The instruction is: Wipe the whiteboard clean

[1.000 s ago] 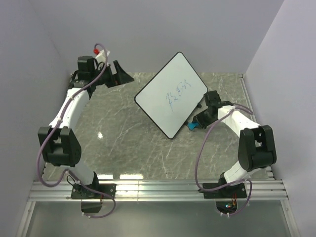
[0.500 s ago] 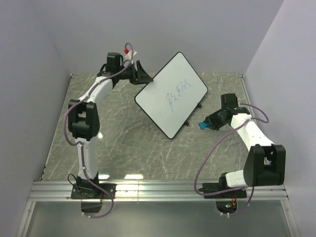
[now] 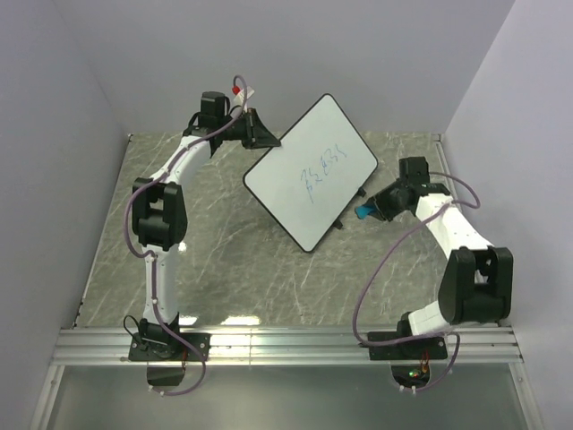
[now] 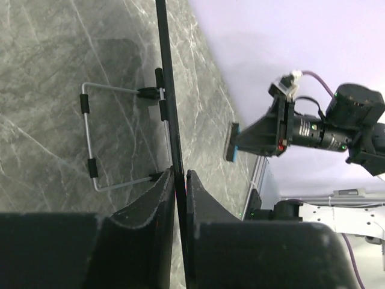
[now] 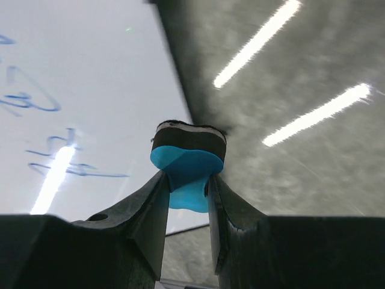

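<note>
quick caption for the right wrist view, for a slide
The right gripper holds the blue eraser at the edge of the scribbled whiteboard, marbled table beyond.

Top view looks down from behind the near edge over the whole table [image 3: 224,242]. Left wrist view sights closely along the board's [image 4: 165,90] edge toward the right tool [image 4: 236,140]. Right wrist view closely faces the board's front. All share the board.

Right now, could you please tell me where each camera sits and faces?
Top external: above and behind the bases, looking down on the table; left arm, right arm and whiteboard show.
Left wrist: looks along the whiteboard's edge, left fingers pinching it.
Right wrist: faces the scribbled board, right fingers holding the blue eraser.
Shared: both wrists see the eraser.
</note>
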`<action>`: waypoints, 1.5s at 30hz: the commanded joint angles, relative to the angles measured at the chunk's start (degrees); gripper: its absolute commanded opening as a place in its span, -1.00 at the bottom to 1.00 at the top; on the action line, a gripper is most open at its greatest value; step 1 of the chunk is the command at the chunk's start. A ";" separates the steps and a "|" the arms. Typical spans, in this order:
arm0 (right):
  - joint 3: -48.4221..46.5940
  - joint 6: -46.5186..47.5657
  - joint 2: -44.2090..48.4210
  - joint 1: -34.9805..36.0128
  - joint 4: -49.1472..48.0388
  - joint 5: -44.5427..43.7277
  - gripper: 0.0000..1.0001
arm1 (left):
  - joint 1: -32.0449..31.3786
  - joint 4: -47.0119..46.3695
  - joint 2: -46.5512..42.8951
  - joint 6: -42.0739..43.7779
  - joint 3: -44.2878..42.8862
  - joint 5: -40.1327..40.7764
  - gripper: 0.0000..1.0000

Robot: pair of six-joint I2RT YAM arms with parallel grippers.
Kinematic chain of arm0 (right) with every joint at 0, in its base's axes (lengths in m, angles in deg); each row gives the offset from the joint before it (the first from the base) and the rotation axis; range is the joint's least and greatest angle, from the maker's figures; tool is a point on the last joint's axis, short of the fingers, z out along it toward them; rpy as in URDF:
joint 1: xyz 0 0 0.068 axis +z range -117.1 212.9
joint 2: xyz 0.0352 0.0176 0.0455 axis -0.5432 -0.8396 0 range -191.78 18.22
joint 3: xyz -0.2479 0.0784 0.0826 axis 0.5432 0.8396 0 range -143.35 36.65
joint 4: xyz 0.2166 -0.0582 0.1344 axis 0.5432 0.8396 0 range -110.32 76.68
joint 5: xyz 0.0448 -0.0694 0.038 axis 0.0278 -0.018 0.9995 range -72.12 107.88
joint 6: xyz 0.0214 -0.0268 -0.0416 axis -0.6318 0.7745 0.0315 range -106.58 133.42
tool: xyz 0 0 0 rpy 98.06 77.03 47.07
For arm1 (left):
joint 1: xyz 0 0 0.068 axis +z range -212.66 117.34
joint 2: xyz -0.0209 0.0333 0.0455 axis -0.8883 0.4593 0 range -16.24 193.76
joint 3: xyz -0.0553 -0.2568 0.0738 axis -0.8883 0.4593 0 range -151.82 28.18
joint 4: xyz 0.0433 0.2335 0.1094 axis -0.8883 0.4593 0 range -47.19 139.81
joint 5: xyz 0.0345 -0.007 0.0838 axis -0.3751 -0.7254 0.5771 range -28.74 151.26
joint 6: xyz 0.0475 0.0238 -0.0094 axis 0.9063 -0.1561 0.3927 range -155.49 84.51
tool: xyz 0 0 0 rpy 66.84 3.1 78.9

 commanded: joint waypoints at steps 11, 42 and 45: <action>-37.82 -5.19 -25.75 5.03 -9.39 8.46 -1.00 | -3.00 7.00 0.33 8.08 -3.53 1.24 -0.26; -33.02 -8.19 -34.38 11.61 -14.85 13.47 -1.00 | -6.78 20.64 1.03 17.67 -6.70 13.72 -0.99; -31.62 -6.17 -33.15 15.57 -12.30 13.74 -1.00 | -7.13 21.60 1.39 18.02 -7.40 14.34 -0.99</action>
